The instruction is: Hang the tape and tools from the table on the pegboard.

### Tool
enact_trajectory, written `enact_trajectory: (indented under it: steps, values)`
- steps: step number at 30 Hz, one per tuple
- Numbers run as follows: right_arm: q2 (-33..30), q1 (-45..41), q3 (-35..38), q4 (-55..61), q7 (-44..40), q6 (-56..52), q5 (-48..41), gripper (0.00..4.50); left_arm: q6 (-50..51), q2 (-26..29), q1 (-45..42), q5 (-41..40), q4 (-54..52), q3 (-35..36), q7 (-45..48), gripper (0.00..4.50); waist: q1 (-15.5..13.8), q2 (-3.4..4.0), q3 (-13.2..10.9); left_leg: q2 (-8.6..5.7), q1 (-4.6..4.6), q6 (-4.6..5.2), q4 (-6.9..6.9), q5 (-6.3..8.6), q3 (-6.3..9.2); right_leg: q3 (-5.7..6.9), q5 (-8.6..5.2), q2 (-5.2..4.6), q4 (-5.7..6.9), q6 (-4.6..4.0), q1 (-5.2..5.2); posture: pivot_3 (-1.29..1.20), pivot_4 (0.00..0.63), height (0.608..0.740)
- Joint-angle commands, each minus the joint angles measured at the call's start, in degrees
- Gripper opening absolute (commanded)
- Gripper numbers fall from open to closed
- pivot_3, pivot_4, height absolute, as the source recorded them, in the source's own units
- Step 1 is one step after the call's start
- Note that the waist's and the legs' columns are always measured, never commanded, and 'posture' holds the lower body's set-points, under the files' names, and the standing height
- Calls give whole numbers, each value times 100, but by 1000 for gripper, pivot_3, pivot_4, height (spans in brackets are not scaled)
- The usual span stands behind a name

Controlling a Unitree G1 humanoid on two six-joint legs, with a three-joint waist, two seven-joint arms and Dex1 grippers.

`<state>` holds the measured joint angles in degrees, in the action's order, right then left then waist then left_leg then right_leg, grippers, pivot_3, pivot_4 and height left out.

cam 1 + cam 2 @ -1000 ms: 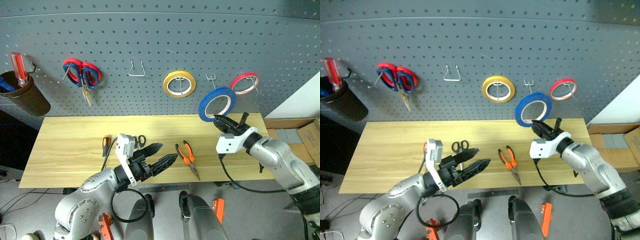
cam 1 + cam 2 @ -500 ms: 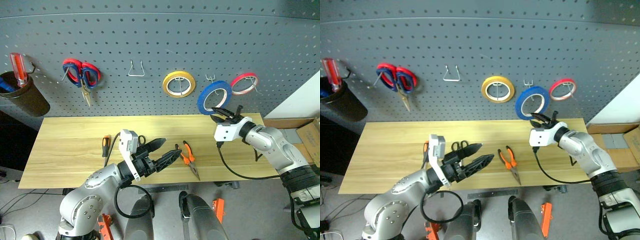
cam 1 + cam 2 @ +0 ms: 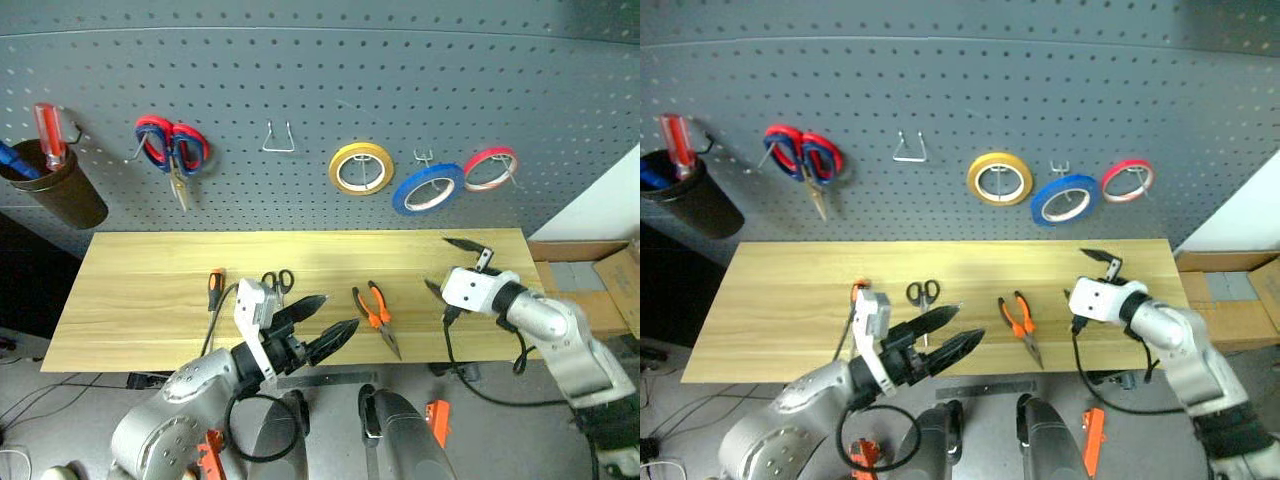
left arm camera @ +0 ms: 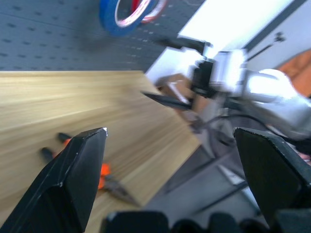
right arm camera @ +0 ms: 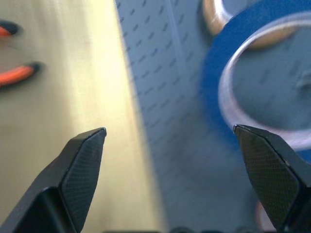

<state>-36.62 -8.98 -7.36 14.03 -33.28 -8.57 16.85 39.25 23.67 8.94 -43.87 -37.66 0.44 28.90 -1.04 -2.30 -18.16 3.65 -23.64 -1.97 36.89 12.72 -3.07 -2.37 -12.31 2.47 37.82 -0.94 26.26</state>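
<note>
no readable writing is seen. the blue tape (image 3: 428, 189) is hung on the pegboard (image 3: 320, 80), right of centre. the right gripper (image 3: 448, 266) and left gripper (image 3: 322, 321) are spread wide, empty.

A long table (image 3: 130, 300) of light yellowish wood with visible grain is seen. On it are laid an orange-and-black-handled screwdriver (image 3: 213, 288), small black scissors (image 3: 280, 281) just beside it, and orange-and-black-handled long-nose pliers (image 3: 376, 315) further right, well apart.
</note>
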Motion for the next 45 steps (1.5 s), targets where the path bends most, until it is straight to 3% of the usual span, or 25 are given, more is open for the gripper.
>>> enact_trajectory:
  steps: [1,5,9,13,17,45]
  values:
    - [636,-91,-90,1167,-402,-3062,-334,4395,-472,33,561,333,-204,81,29,4500,47,2,-7,0,4,0,1,0,-3,-3,0,0,10,-1,3,103,346,740]
    - [1348,-696,-588,1475,-361,-5683,-473,4395,-884,-21,1159,712,-220,91,-55,4500,77,12,-30,2,23,1,1,-1,2,-3,-24,2,17,-42,3,116,356,740]
    - [2059,-1464,-772,1227,-73,-7238,-721,4395,-1269,-55,1801,1042,-329,87,-101,4500,96,23,-67,-3,13,2,-1,-1,3,-11,-27,2,6,-45,12,139,366,740]
    - [2586,-1980,-729,846,280,-8189,-973,4395,-1597,-53,2333,1291,-433,57,-80,4500,98,19,-70,-6,-55,5,-10,5,-13,-14,-24,0,4,-40,81,149,369,740]
    - [2864,-2236,-732,468,588,-8376,-1204,4395,-1761,-144,2472,1359,-370,82,-133,4500,9,21,-72,-4,-121,-1,-17,14,-3,3,-25,2,1,-15,139,160,376,740]
    - [3703,-2744,-317,-2085,2171,-7276,-1508,4395,-1690,-164,2616,1227,-770,67,-488,4500,-1,33,-103,-2,-117,10,-16,29,2,6,-33,1,-7,1,132,212,402,740]
